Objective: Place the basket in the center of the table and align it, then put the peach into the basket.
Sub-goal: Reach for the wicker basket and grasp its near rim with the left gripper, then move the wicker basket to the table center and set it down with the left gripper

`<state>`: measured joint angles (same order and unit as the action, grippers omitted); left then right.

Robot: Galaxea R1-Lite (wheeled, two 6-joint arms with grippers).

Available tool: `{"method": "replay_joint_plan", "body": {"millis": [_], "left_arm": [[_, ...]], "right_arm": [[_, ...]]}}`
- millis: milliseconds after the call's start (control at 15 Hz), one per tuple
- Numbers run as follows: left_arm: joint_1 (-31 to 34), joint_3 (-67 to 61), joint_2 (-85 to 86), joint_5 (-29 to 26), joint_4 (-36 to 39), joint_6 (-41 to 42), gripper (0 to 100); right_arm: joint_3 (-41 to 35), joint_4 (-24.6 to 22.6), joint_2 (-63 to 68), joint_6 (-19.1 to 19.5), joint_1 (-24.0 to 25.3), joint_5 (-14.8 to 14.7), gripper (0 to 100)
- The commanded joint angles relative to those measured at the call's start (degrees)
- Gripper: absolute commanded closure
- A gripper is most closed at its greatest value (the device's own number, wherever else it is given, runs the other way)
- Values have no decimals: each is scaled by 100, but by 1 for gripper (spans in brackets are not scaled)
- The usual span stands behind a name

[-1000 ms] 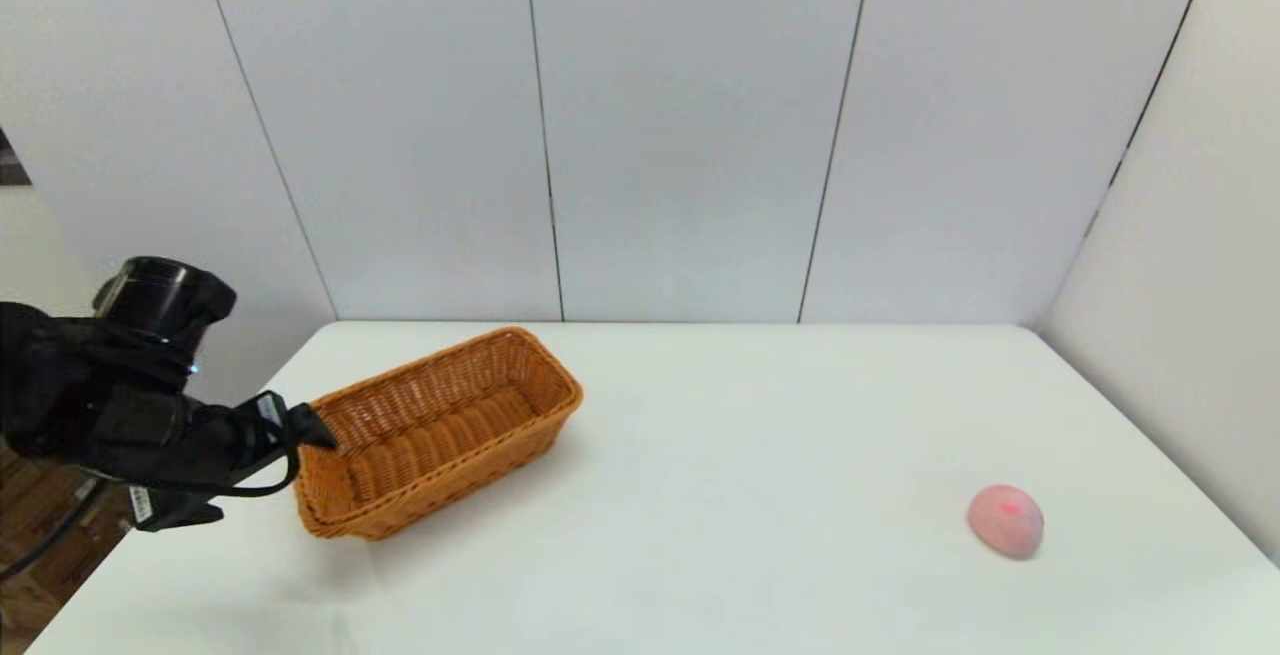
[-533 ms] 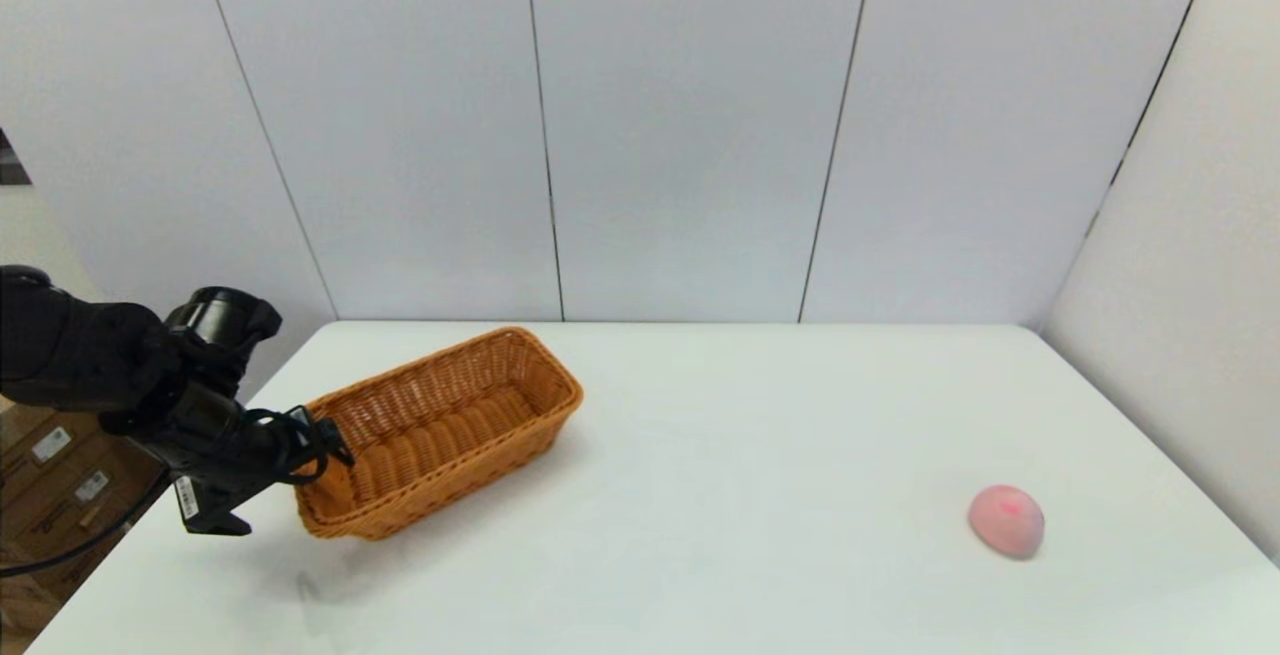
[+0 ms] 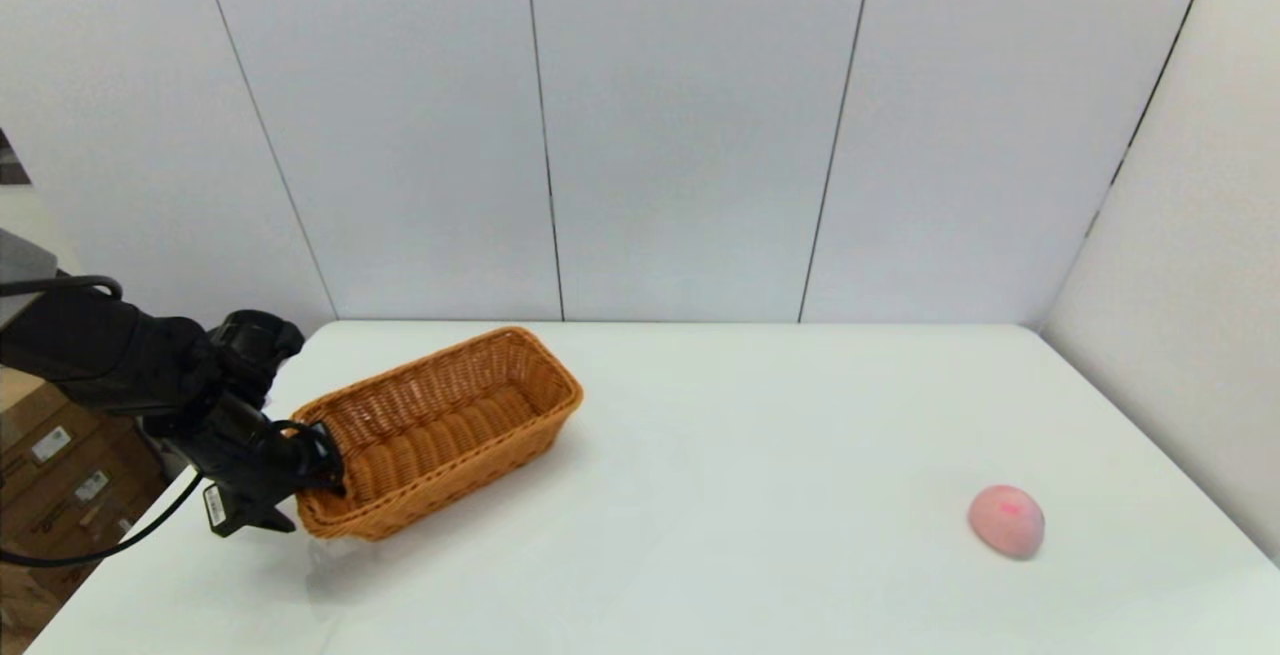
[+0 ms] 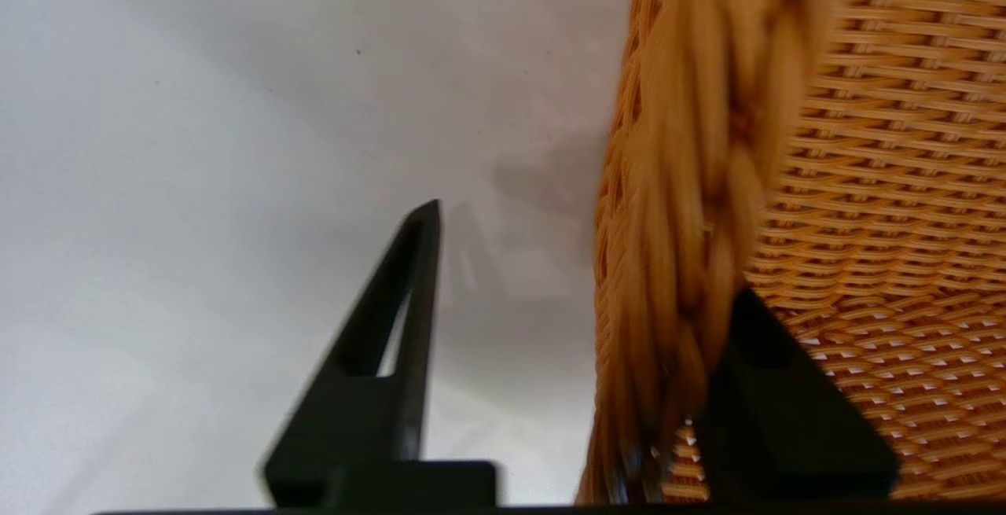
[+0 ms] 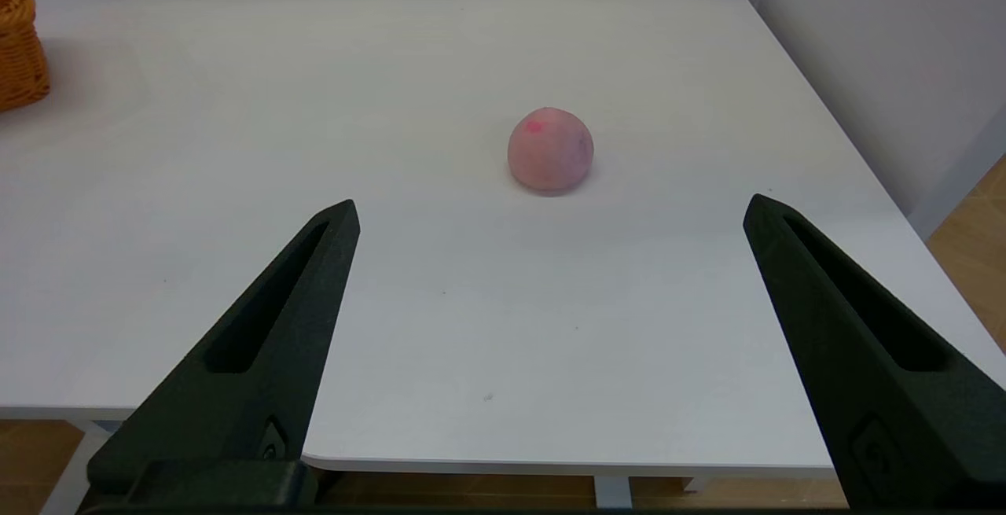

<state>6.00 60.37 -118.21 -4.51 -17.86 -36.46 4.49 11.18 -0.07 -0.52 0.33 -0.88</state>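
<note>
At basket [image 3: 440, 430] end, L gripper [image 3: 318, 475] straddling rim

- The basket [image 3: 440, 430] was woven orange-brown wicker, ribbed and rough, with a thick braided rim and a slight sheen on the strands.
- The left gripper [image 4: 581, 295], straddling that rim, had fingers [image 4: 397, 326] of matt black plastic.
- The right gripper [image 5: 550, 212] showed the same dull black plastic.
- The peach [image 5: 550, 151], ahead of the right gripper, looked soft, matt and faintly fuzzy.
- The tabletop [image 3: 750, 495] was smooth, matt white.
</note>
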Motion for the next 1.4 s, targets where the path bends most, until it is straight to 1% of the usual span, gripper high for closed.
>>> {"method": "replay_joint_plan", "body": {"millis": [67,333,400,533,667,933,1000,1067,1333,1400], "left_arm": [[7,1,-44,-103,-16,-36,100],[15,1,0,-164,-16,-45,100],[24,10,35,-252,-7,-45,100],[24,1,378,-920,-42,-54,100],[15,1,747,-1439,-104,-36,100],[-169,10,1309,-1992,-385,148,100],[-310,19,1433,-2159,-455,192,100],[-565,36,1520,-2194,-499,192,100],[-2041,476,1389,-2107,-737,192,100],[-2366,625,1222,-2001,-745,192,100]], "right_arm": [[0,7,7,0,2,0,0],[0,7,7,0,2,0,0],[0,7,7,0,2,0,0],[0,7,7,0,2,0,0],[0,7,7,0,2,0,0],[0,7,7,8,2,0,0],[0,7,7,8,2,0,0],[0,7,7,8,2,0,0],[0,7,7,0,2,0,0],[0,7,7,0,2,0,0]]}}
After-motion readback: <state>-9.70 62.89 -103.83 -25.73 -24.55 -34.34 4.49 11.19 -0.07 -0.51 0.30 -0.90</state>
